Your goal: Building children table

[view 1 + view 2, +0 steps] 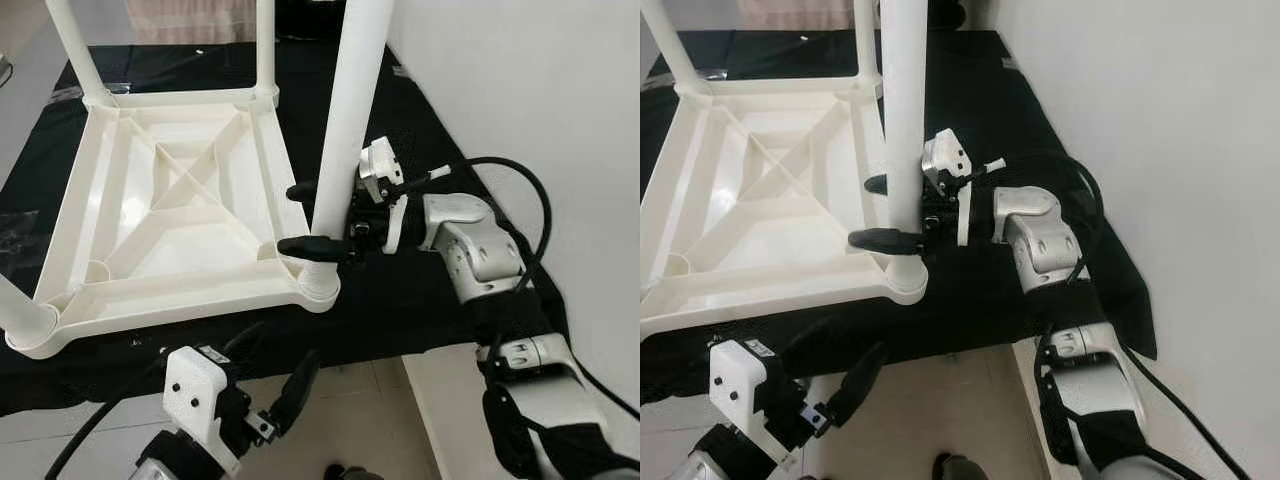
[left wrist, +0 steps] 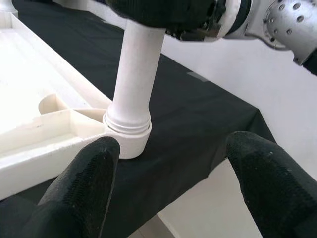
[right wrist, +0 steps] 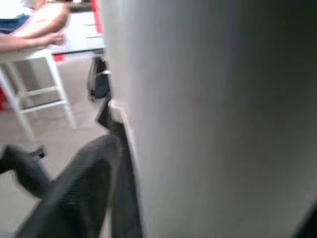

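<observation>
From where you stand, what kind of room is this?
Probably a room in a home. An upturned white plastic table lies on a black cloth over another table, beside a plain white wall. The right claw is open around a table leg. A white stool stands further back.

White table leg (image 3: 218,119) very close, blurred, spans most of frame from centre to right edge. Right hand (image 3: 163,198): one black finger (image 3: 74,193) at lower left, clear of leg's left side; second finger only as dark sliver at lower right corner. Upper left: white stool (image 3: 34,79) on tan floor (image 3: 59,134), a person's arm (image 3: 34,25) resting above it. Dark bag-like object (image 3: 99,79) on floor just left of leg. Red patch behind, upper centre-left.
</observation>
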Available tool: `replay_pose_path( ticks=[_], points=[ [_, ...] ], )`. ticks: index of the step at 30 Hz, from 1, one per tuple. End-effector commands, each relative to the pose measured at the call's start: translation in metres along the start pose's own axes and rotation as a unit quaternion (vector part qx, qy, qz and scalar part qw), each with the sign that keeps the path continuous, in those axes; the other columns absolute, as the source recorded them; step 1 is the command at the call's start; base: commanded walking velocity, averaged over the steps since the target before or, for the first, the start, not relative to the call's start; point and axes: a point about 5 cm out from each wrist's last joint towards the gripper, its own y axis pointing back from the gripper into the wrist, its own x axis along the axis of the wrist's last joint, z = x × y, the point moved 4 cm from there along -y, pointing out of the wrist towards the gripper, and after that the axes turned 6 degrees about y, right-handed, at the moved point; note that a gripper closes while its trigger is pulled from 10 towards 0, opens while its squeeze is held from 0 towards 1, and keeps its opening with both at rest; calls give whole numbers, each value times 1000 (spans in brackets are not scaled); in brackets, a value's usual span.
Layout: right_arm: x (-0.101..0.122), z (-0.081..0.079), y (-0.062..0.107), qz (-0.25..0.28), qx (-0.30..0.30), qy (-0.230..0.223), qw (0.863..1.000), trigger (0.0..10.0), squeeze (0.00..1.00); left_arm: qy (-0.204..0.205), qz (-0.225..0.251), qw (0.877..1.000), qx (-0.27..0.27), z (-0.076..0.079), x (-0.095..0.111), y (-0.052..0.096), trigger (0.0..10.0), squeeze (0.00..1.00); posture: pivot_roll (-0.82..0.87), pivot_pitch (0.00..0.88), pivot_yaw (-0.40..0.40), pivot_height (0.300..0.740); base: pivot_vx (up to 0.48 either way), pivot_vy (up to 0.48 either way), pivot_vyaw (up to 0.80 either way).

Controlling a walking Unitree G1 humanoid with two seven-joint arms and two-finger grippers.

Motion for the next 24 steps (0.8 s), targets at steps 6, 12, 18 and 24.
replay_pose_path(
  ticks=[6,12,18,24],
  points=[
    [1,-8,-1,6,85,-10,996,0,0,0,-6,1000,1,5,0,2,10000,0,104,221,-117,740,0,0,0],
    [-3,-7,9,4,43,2,999,0,0,1,-5,1000,1,4,-1,0,10000,0,90,215,-116,740,0,0,0],
    [-47,4,16,-75,-325,-59,941,0,0,-1,-4,1000,1,0,0,0,10000,0,67,213,-117,740,0,0,0],
    [-79,-39,20,-172,-510,-77,840,0,0,-4,-5,1000,-2,-8,-2,-3,10000,0,43,174,-87,740,0,0,0]
  ],
)
